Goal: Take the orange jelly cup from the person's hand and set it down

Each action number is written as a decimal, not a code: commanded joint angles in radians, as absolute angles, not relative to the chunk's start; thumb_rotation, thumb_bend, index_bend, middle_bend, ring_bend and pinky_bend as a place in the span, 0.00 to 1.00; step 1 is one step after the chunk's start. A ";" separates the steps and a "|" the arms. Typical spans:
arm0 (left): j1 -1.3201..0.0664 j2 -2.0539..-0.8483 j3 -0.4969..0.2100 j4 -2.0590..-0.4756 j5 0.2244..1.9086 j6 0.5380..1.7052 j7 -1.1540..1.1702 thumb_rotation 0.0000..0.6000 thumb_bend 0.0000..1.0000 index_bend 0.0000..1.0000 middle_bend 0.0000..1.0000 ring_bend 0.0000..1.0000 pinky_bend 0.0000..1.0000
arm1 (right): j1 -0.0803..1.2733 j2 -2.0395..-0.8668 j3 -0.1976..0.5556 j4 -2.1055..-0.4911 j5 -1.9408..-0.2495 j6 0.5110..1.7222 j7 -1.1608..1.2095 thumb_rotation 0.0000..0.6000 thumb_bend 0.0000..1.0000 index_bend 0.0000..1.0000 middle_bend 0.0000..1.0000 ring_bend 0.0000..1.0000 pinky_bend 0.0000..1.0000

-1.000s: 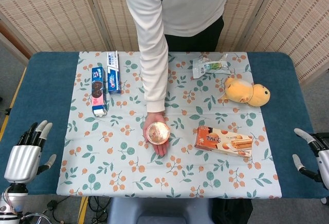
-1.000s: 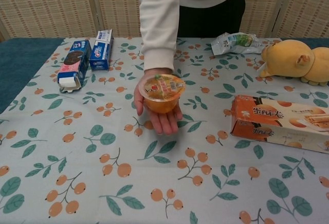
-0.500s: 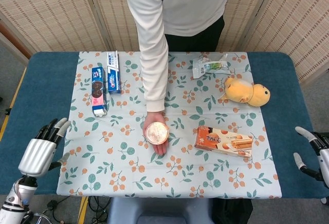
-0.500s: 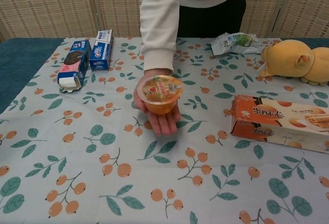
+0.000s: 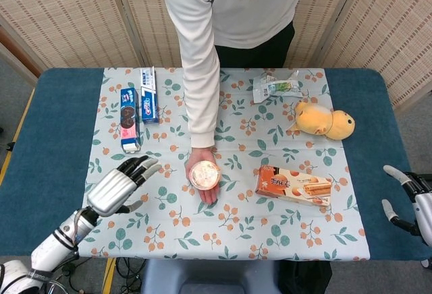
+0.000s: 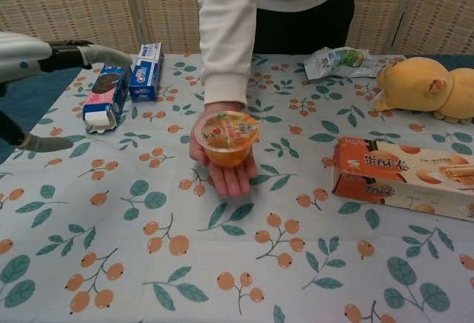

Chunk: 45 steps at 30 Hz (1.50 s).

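Woven rattan screens (image 5: pixel 61 17) close off the back, and in front of them stands a blue-topped table (image 5: pixel 47 139) under a cloth (image 5: pixel 236 233) printed with leaves and orange berries.

At the far left the left hand (image 5: pixel 120 185) hovers over the cloth's left edge with its fingers spread and nothing in them; in the chest view it shows only at the left border (image 6: pixel 33 56).

Beyond it lie two cartons side by side: a blue cookie box (image 5: pixel 129 119) showing dark sandwich cookies and a pink end, and a blue-and-white box (image 5: pixel 148 94). Their lettering is too small to read.

In the middle, the person's hand (image 6: pixel 222 164) lies palm up on the cloth with the orange jelly cup (image 6: pixel 230 138) resting on it. Its foil lid is sealed; orange jelly shows through the clear wall. The lid's print is unreadable.

Further right, an orange wafer-roll box (image 6: pixel 404 175) lies flat, with white Chinese characters I cannot make out. Behind it sit a crumpled clear packet (image 5: pixel 277 86) with a green label and a yellow plush toy (image 5: pixel 324 121).

At the far right edge, the right hand (image 5: pixel 408 199) is only partly in frame, fingers apart and holding nothing.
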<state>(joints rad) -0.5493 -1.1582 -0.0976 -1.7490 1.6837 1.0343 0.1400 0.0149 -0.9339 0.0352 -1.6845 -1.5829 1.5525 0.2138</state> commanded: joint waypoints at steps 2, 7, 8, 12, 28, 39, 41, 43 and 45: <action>-0.649 -1.230 -0.128 -1.706 1.667 0.933 0.142 1.00 0.26 0.00 0.00 0.01 0.12 | 0.015 -0.931 0.035 -1.687 -1.580 1.550 0.211 1.00 0.39 0.18 0.27 0.21 0.41; -0.737 -1.292 -0.153 -1.669 1.638 0.851 0.170 1.00 0.26 0.00 0.00 0.00 0.09 | 0.015 -0.929 0.034 -1.692 -1.576 1.545 0.205 1.00 0.39 0.18 0.27 0.21 0.41; -0.752 -1.302 -0.157 -1.661 1.633 0.837 0.178 1.00 0.26 0.00 0.00 0.00 0.08 | 0.016 -0.929 0.034 -1.692 -1.576 1.544 0.204 1.00 0.39 0.18 0.27 0.21 0.41; -0.811 -1.341 -0.176 -1.626 1.596 0.779 0.220 1.00 0.26 0.00 0.00 0.00 0.04 | 0.017 -0.929 0.034 -1.695 -1.574 1.540 0.201 1.00 0.39 0.18 0.27 0.21 0.41; -0.965 -1.483 -0.201 -1.490 1.422 0.651 0.298 1.00 0.26 0.00 0.00 0.00 0.02 | 0.021 -0.928 0.032 -1.689 -1.563 1.525 0.203 1.00 0.39 0.18 0.27 0.21 0.41; -1.005 -1.531 -0.190 -1.427 1.380 0.670 0.309 1.00 0.26 0.21 0.02 0.10 0.24 | 0.017 -0.928 0.031 -1.678 -1.555 1.524 0.214 1.00 0.39 0.18 0.27 0.21 0.41; -1.009 -1.539 -0.185 -1.416 1.378 0.674 0.305 1.00 0.26 0.25 0.05 0.15 0.34 | 0.017 -0.929 0.031 -1.676 -1.554 1.523 0.216 1.00 0.39 0.18 0.27 0.21 0.41; -1.012 -1.543 -0.180 -1.406 1.378 0.679 0.303 1.00 0.26 0.29 0.10 0.21 0.45 | 0.018 -0.930 0.032 -1.675 -1.555 1.523 0.218 1.00 0.39 0.18 0.27 0.21 0.41; -1.012 -1.547 -0.175 -1.400 1.381 0.690 0.298 1.00 0.26 0.33 0.14 0.25 0.52 | 0.019 -0.931 0.032 -1.674 -1.556 1.522 0.218 1.00 0.39 0.18 0.27 0.21 0.41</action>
<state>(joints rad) -1.0115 -1.5450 -0.1779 -1.4022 1.3796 0.6859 0.3001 0.0194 -0.9305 0.0319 -1.6741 -1.5562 1.5221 0.2182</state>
